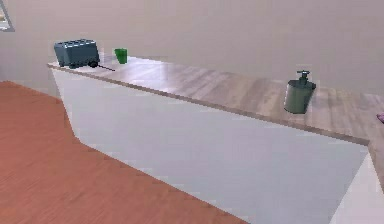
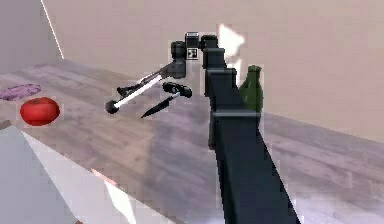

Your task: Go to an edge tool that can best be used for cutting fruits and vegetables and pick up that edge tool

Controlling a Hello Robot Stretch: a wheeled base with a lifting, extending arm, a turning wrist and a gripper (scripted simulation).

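Observation:
A dark knife (image 2: 163,98) with a black handle lies on the wooden countertop (image 2: 120,150) in the arm side view. The dark arm (image 2: 235,140) reaches out over the counter. My gripper (image 2: 118,103) slants down to the left, its thin fingers (image 2: 140,86) ending just left of the knife. It holds nothing, since the knife lies apart from its fingers on the countertop.
On the same counter are a red tomato (image 2: 38,111), a flat purple thing (image 2: 14,92) and a dark green bottle (image 2: 252,88). The forward view shows a white counter (image 1: 200,140) with a toaster (image 1: 76,52), green cup (image 1: 121,56) and soap dispenser (image 1: 299,92); reddish wooden floor (image 1: 40,170) lies below.

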